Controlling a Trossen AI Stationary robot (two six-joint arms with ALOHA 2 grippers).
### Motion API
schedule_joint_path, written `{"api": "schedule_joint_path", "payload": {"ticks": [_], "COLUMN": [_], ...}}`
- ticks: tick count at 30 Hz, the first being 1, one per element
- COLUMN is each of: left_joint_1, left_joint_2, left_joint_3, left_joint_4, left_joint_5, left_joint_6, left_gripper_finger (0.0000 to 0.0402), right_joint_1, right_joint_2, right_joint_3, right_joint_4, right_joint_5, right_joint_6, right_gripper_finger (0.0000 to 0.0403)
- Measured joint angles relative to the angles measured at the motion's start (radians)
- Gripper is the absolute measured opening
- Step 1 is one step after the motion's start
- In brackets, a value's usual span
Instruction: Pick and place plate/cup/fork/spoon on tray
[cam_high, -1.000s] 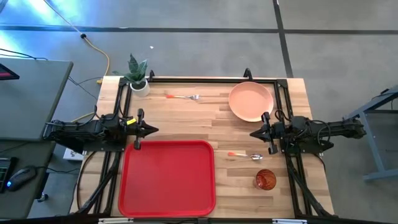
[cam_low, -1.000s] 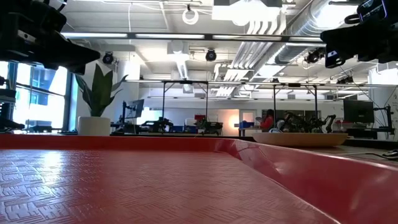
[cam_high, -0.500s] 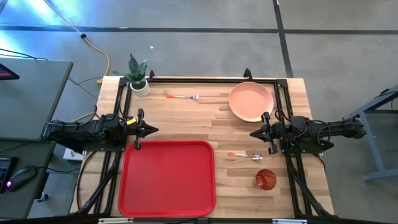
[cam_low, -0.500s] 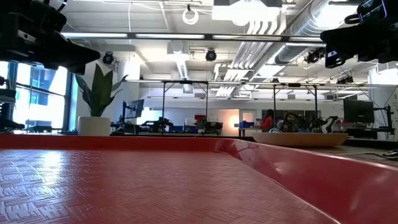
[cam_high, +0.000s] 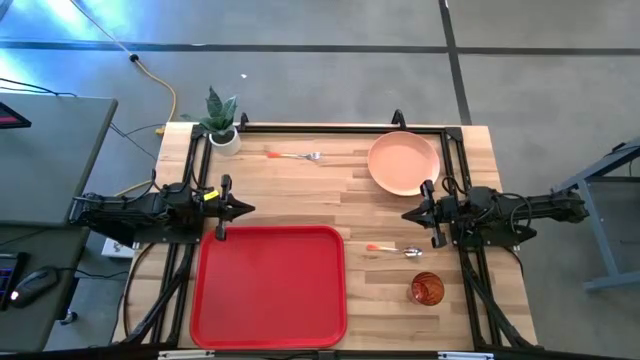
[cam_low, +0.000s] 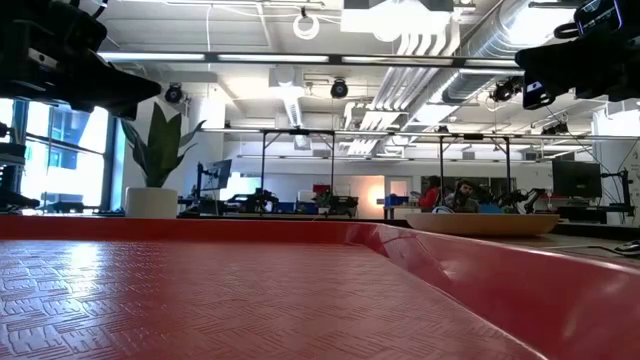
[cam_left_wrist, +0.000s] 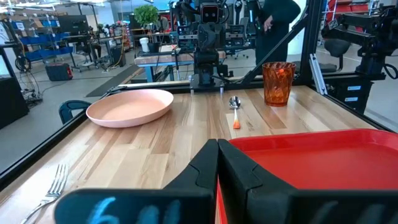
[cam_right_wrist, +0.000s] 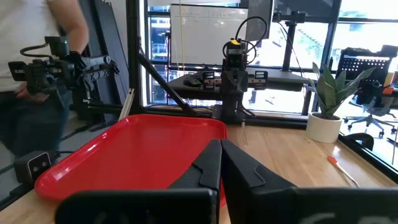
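The red tray lies at the table's near left. The peach plate rests flat at the far right. The fork lies at the far middle. The spoon lies right of the tray, and the red-orange cup stands upright near the front right. My left gripper is shut and hovers level over the tray's far left corner. My right gripper is shut and hovers level between plate and spoon. Neither holds anything.
A small white pot with a green plant stands at the far left corner. Black frame rails run along the table's far edge and sides. Bare wood lies between tray and fork. A person stands beyond the table.
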Motion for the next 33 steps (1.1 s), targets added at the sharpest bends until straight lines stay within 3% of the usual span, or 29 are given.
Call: {"api": "schedule_joint_path", "payload": {"ticks": [26, 33], "left_joint_1": [0.000, 0.000], "left_joint_2": [0.000, 0.000], "left_joint_3": [0.000, 0.000], "left_joint_4": [0.000, 0.009], "left_joint_5": [0.000, -0.004], "left_joint_6": [0.000, -0.031], "left_gripper_finger": [0.0000, 0.0000], "right_joint_1": [0.000, -0.001], "right_joint_2": [0.000, 0.000], "right_joint_3": [0.000, 0.000], "right_joint_4": [0.000, -0.005], "right_joint_5": [0.004, 0.150], "right_joint_6": [-0.003, -0.033], "right_gripper_finger": [0.0000, 0.0000]}}
